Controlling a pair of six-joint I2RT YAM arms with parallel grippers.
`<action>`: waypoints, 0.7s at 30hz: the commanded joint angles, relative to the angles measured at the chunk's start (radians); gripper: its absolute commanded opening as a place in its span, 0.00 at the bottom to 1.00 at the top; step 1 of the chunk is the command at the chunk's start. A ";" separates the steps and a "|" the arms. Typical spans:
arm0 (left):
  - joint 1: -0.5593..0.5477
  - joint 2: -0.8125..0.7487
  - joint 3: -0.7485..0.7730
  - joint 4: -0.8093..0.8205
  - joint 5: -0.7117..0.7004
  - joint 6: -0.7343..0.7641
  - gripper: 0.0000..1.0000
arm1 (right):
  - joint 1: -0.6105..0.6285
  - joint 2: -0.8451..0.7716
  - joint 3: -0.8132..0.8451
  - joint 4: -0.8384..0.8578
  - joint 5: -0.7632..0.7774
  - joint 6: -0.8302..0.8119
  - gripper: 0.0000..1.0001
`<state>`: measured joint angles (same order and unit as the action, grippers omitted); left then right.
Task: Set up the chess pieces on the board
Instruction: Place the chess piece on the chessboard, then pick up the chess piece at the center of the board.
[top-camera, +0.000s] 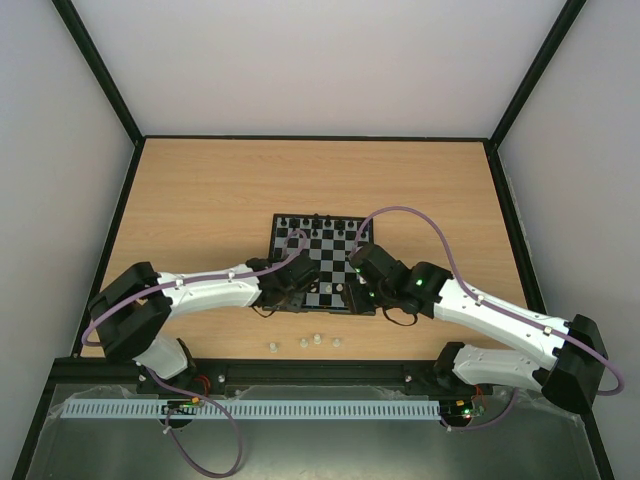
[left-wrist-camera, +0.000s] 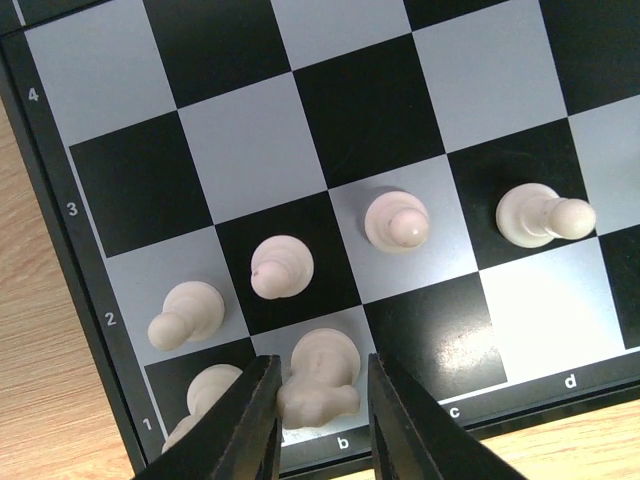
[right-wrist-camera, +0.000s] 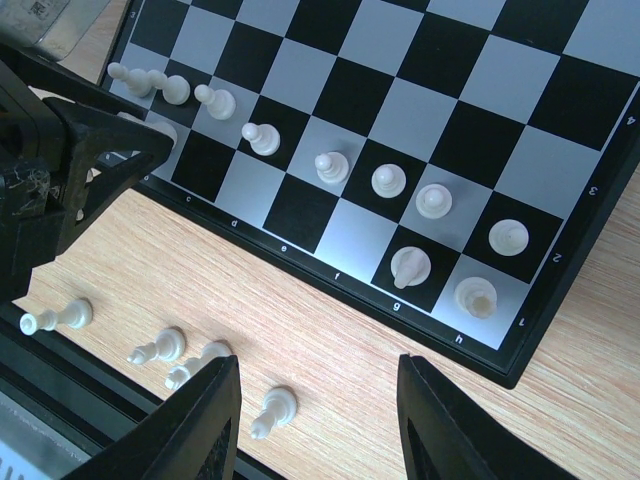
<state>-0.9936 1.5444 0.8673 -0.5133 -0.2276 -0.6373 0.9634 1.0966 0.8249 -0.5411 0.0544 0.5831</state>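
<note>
Starting at the left, from above: left gripper (top-camera: 298, 284) down over the near-left corner of the board (top-camera: 320, 250), with the arm's bulk hiding everything beneath.

Up close from the left wrist, what the overhead view conceals: jaws narrow, straddling a white knight (left-wrist-camera: 320, 372) that stands on b1. One finger (left-wrist-camera: 245, 425) against the knight's muzzle, a thin sliver of gap at the other finger (left-wrist-camera: 400, 425); clamped or loose, cannot tell. Next to it on a1, another white piece (left-wrist-camera: 208, 392), half behind that first finger. One rank up, four white pawns (left-wrist-camera: 280, 267) on a2 through d2.

Moving right, given only from above: black chessmen (top-camera: 315, 220) lined along the board's far edge. Also four loose white pieces (top-camera: 318, 340) on the wooden table (top-camera: 200, 200), near the board's front rim but apart from it.

Further right, from the right wrist: right gripper (right-wrist-camera: 318, 365) hovering over bare wood just off the board's near-right corner, jaws well apart with nothing between them. Loose pieces lying to its left on the wood. Shown here and in neither other view: all eight pawns along the second rank, plus two back-rank pieces (right-wrist-camera: 410, 267) on g1 and h1.
</note>
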 joint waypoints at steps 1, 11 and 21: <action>0.006 -0.009 -0.011 -0.013 0.001 -0.003 0.28 | 0.006 0.009 -0.012 -0.016 -0.007 -0.015 0.44; -0.006 -0.051 0.037 -0.050 -0.013 -0.007 0.35 | 0.005 0.014 -0.011 -0.016 -0.007 -0.016 0.47; -0.064 -0.180 0.135 -0.113 -0.047 -0.020 0.53 | 0.006 0.030 -0.011 -0.013 -0.015 -0.014 0.54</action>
<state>-1.0340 1.4391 0.9672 -0.5758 -0.2440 -0.6449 0.9634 1.1103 0.8249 -0.5407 0.0525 0.5823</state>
